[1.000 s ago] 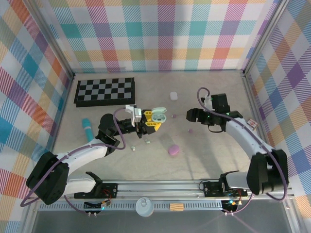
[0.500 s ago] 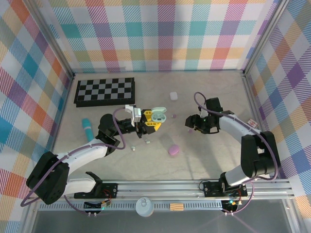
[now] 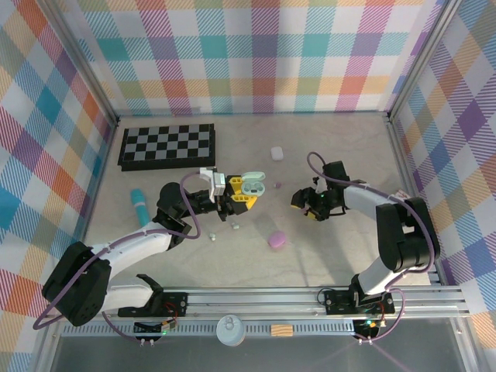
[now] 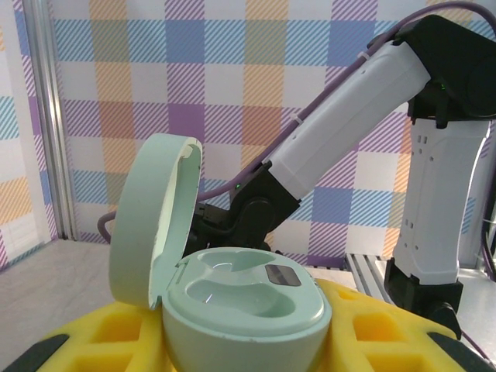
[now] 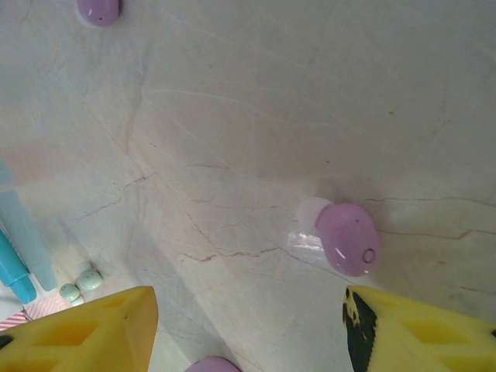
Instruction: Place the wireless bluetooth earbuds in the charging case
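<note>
The left gripper (image 3: 243,194) is clamped on the mint-green pebble-shaped plastic charging case (image 3: 253,184). It holds the case's base between its yellow fingers (image 4: 372,329), near the middle of the pale marbled table (image 3: 341,256). The case's round lid (image 4: 151,225) is swung open and stands upright on the left of the left wrist view. The 2 moulded sockets in the base face up.

The right gripper (image 3: 304,204) sits low to the right of the case, apart from it, with its 2 yellow fingers (image 5: 101,329) spread wide. A small purple bean-shaped earbud (image 5: 346,236) lies on the table just ahead of the fingertips. It is inside the gap, closer to the finger on the right of that wrist view, and neither finger touches it.

2 pale mint earbuds (image 5: 81,285) lie side by side on the table near the left edge of the right wrist view.

A purple pebble-shaped case (image 3: 277,240) lies shut on the near side of both grippers, roughly between them. A white pebble-shaped case (image 3: 277,153) lies on the far side. A black-and-white chequered board (image 3: 167,145) lies flat at the far left, and a teal cylinder (image 3: 140,207) lies nearer, on the left side.
</note>
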{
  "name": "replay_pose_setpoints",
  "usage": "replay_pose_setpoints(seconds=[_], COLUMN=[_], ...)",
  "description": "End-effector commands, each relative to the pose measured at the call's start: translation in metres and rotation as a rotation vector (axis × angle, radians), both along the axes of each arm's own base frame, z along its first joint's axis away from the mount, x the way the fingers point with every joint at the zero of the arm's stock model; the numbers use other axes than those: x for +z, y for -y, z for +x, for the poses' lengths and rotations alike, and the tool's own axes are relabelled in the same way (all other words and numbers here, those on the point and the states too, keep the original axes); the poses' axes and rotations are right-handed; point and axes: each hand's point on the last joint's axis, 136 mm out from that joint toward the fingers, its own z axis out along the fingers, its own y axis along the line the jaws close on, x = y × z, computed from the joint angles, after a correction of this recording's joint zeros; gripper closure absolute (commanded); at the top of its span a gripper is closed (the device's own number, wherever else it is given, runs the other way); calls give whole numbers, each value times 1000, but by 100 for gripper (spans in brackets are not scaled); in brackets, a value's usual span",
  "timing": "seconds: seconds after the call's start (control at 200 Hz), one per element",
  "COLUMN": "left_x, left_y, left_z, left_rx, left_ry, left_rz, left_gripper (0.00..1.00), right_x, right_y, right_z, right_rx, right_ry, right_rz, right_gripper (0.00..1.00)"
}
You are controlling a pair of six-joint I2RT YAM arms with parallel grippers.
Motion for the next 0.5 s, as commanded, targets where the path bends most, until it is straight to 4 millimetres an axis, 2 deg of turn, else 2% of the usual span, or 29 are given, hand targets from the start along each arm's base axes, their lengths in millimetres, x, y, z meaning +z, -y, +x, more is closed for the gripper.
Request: replay_pose_setpoints(seconds=[0.0, 0.225, 0.4, 0.5], left_x=[6, 6, 4, 4], left_y=[-7, -14, -23, -30], left_z=[2, 8, 20, 31], left_rx=[27, 58, 106, 144], left_ry=[41, 41, 36, 38], left_rz=[-34, -37, -36, -40], left_gripper=[68, 68, 68, 68], right_x=[-1, -3, 24, 43], right_y=[-3, 2, 6, 3], right_z=[4, 23, 50, 50], right_rx=[-2, -8, 4, 14], right_ry=[2, 26, 163, 219], right_rz=[1, -59, -116, -97], right_gripper=[36, 36, 36, 36])
